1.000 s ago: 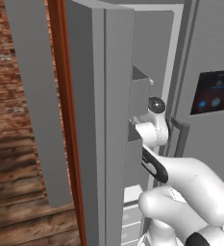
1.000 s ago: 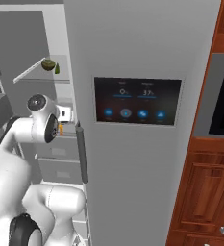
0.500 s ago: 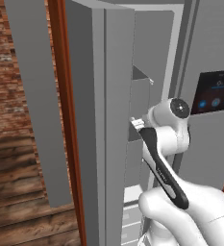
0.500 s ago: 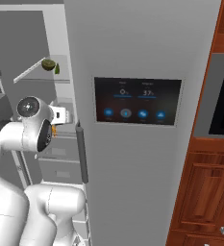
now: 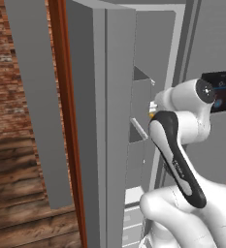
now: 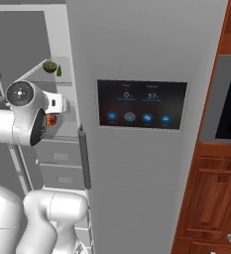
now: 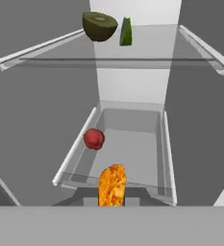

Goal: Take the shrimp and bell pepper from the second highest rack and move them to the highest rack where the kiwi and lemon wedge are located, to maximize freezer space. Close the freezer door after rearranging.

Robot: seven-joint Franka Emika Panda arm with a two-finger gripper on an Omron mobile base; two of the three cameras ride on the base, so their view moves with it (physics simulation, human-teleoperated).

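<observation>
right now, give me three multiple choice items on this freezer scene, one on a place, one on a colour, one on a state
1. Where does the kiwi half sit?
A. in the grey bin
B. on the highest rack
C. in a drawer

2. What colour is the bell pepper in the second highest rack?
A. red
B. yellow
C. green

3. What state is the hand in?
A. open, nothing in it
B. shut on the shrimp
C. shut on the bell pepper

Answers:
1 B: the hand view shows it beside the green wedge on the thin pale shelf.
2 A: a small red lump lies by the bin's wall.
3 B: the orange piece stands right at the fingertips, in front of the bin.
</observation>
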